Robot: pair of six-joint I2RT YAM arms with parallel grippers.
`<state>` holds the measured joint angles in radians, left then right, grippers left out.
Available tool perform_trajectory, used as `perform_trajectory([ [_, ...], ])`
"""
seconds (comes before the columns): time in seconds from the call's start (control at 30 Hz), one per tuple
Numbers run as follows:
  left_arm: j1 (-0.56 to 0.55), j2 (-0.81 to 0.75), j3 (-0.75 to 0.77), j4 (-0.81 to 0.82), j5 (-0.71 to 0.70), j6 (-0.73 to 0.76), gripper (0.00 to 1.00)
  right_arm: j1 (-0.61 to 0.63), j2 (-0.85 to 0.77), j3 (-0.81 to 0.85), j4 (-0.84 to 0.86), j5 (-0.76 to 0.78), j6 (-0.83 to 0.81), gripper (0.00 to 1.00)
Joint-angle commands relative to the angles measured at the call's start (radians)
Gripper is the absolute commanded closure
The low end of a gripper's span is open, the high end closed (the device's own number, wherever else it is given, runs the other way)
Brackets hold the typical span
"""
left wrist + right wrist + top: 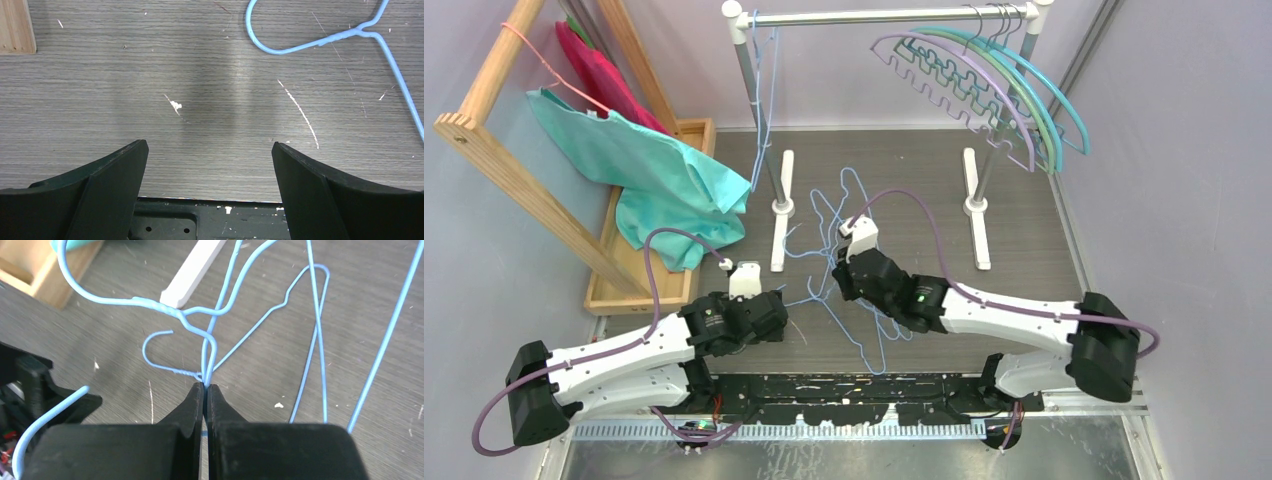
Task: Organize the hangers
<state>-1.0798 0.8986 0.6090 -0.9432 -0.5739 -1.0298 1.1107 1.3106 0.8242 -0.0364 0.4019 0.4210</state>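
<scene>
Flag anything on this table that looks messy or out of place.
The light-blue wire hangers lie in a crossed, tangled heap on the table below the rail instead of hanging there. The right gripper is shut on one wire of that tangle.

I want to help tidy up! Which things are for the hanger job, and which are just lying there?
For the job: blue wire hangers, right gripper shut on one, arched hangers, rail.
Just lying about: teal cloth, pink hanger, red cloth, wooden frame, tray.
</scene>
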Motion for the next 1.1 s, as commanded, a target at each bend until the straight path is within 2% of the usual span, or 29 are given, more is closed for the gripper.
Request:
perform_trajectory([
  [0.0,0.003,-0.011,0.012,-0.003,-0.017,-0.010,0.02,-0.026,-0.087,-0.004,-0.001,0.054,0.000,0.99],
  [0.1,0.003,-0.011,0.012,-0.009,-0.015,-0.013,0.02,-0.042,-0.095,-0.020,0.025,-0.012,0.008,0.96],
  [0.27,0.001,-0.013,0.017,-0.017,-0.012,-0.017,0.02,-0.044,0.010,-0.031,0.046,-0.056,0.022,0.92],
  [0.33,0.002,-0.015,0.022,-0.026,-0.012,-0.018,0.02,-0.045,0.046,-0.042,0.070,-0.028,0.022,0.92],
  [0.4,0.002,-0.016,0.027,-0.037,-0.015,-0.019,0.02,-0.047,0.063,-0.046,0.085,-0.012,0.026,0.96],
  [0.63,0.001,-0.037,0.025,-0.051,-0.020,-0.022,0.02,-0.086,-0.054,-0.052,0.099,0.015,0.046,0.99],
  [0.7,0.003,-0.034,0.025,-0.048,-0.020,-0.018,0.02,-0.145,-0.112,-0.053,0.108,-0.065,0.076,0.99],
  [0.8,0.002,-0.015,0.037,-0.049,-0.021,-0.012,0.02,-0.305,-0.185,-0.049,0.186,-0.354,0.161,0.99],
  [0.87,0.001,0.001,0.047,-0.052,-0.026,-0.009,0.02,-0.371,-0.189,0.002,0.227,-0.492,0.202,0.99],
  [1.07,0.001,0.037,0.058,-0.027,-0.030,0.003,0.02,-0.396,-0.067,0.282,0.256,-0.684,0.219,0.99],
])
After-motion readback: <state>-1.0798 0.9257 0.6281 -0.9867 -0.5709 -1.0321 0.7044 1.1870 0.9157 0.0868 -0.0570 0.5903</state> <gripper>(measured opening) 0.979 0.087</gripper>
